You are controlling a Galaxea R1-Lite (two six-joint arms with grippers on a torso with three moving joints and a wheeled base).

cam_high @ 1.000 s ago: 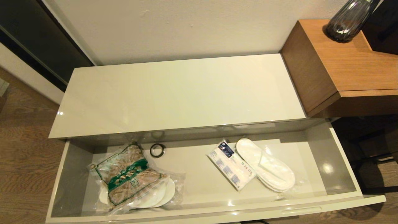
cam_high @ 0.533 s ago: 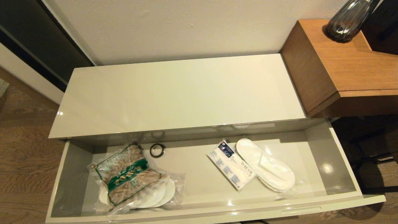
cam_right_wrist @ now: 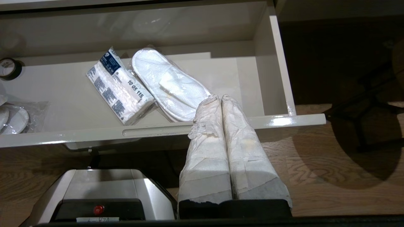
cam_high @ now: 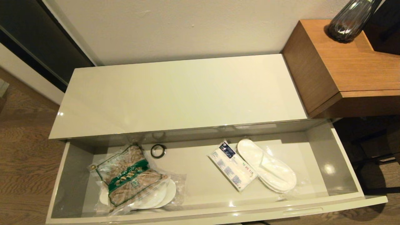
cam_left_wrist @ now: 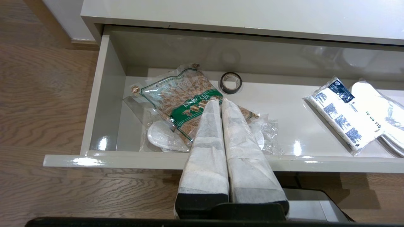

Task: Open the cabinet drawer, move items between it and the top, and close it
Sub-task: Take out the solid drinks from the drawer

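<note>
From the head view, you have the drawer (cam_high: 200,175) pulled fully out under the top (cam_high: 178,93), which carries nothing (neither arm shows here). Inside lie the bag (cam_high: 131,175) with the green band at the left, over a pair of slippers (cam_high: 162,195), a black ring (cam_high: 158,151) just behind it, and toward the right the packet (cam_high: 232,168) touching a second pair of slippers (cam_high: 268,168). So the opening step looks done, and the step in hand is moving items up.

In the left wrist view, your left hand (cam_left_wrist: 220,102) is closed on nothing, its wrapped fingers (cam_left_wrist: 208,132) pressed together, hanging in front of the drawer's front edge and pointed toward the bag (cam_left_wrist: 186,101). The ring (cam_left_wrist: 230,82) sits beyond it, the packet (cam_left_wrist: 341,113) well off to the side.

In the right wrist view, your right hand (cam_right_wrist: 219,99) is likewise closed and empty, out in front of the drawer (cam_right_wrist: 277,63), aimed near the toe of the slippers (cam_right_wrist: 167,82), with the packet (cam_right_wrist: 116,85) beside them.

Your next move, I judge, calls for opening one hand first, then reaching down over the front lip; the crinkly plastic wraps may slip, so pinch a fold or an edge rather than the flat face.
</note>
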